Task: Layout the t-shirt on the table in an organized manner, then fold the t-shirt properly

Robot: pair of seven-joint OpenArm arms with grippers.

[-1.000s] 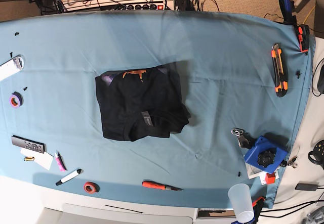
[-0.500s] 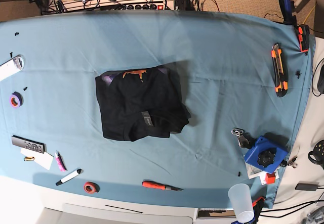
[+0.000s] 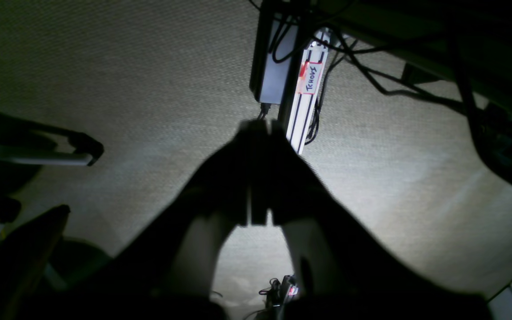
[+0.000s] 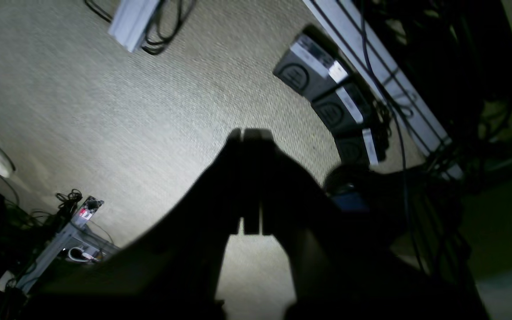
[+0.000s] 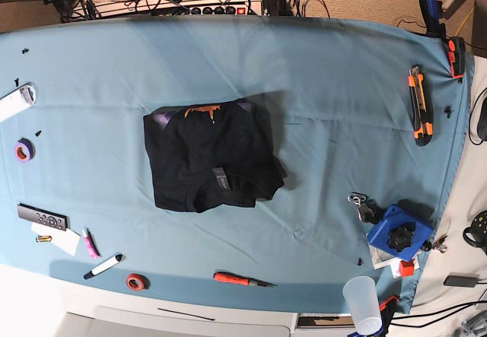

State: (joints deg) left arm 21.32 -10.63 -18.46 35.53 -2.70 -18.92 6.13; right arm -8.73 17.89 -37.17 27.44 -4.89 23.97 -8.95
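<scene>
The black t-shirt [image 5: 209,158] lies folded in a rough rectangle at the middle of the light blue table [image 5: 342,86]. Its grey tag [image 5: 219,177] faces up and the orange-purple neck print [image 5: 202,111] shows at its far edge. A sleeve bulges out at its right side. My left gripper [image 3: 258,126] is shut and empty, hanging over carpet floor off the table. My right gripper [image 4: 251,133] is also shut and empty over the floor. In the base view only small parts of the arms show beyond the table's far edge.
An orange utility knife [image 5: 418,105], a blue block [image 5: 396,233] and a plastic cup [image 5: 363,303] sit at the right. A red screwdriver [image 5: 242,279], red tape roll [image 5: 136,281], marker [image 5: 103,266], remote [image 5: 42,217] and purple tape [image 5: 23,150] lie front and left.
The arm parts beyond the far edge of the table have shifted slightly. The t-shirt has not moved.
</scene>
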